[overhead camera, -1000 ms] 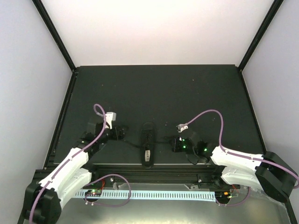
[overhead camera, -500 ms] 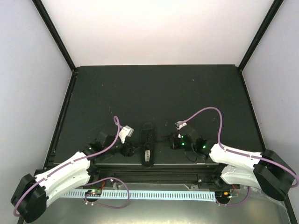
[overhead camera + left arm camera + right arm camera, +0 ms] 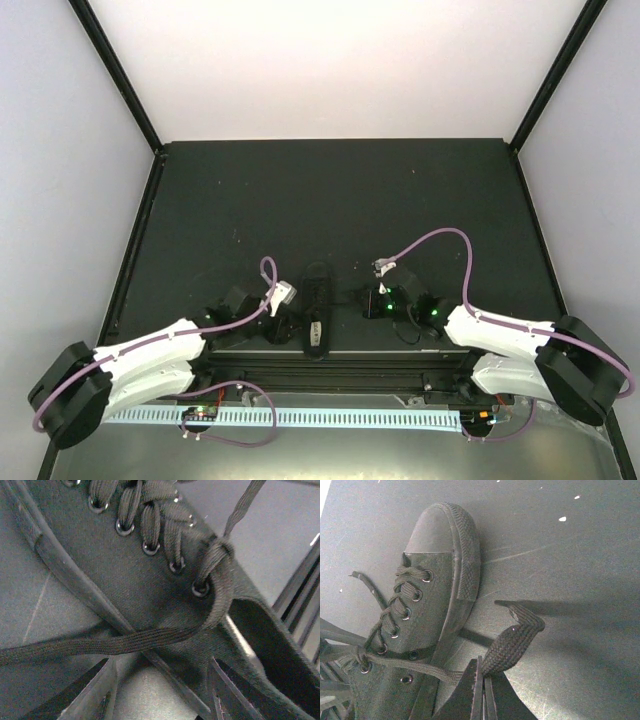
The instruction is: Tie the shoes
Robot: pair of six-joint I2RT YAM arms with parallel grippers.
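- The shoe (image 3: 316, 300) lies near the front edge of the table (image 3: 350, 190), between the two grippers, with its toe pointing away from the arm bases. Nothing pins it down, so I reckon any sideways tug on a lace could drag or swivel it.
- The right gripper (image 3: 482, 677) is clamped tight on the right lace (image 3: 512, 640), which doubles over just past the fingertips. Only a short bit looks pinched, so a firm pull may slide it out of the jaws.
- The left gripper (image 3: 160, 680) has its jaws partly apart with nothing between them. The left lace (image 3: 125, 642) runs flat across just ahead of the fingertips, close against the side of the shoe.
- If those jaws close where they are, they could nip the sole edge or the canvas instead of the lace, or shut on nothing.
- If the right side pulls first, the shoe could shift and carry the left lace out of line with the waiting jaws.
- Both laces feed through the top eyelets, so a hard pull on one may shorten the other and leave too little to knot.
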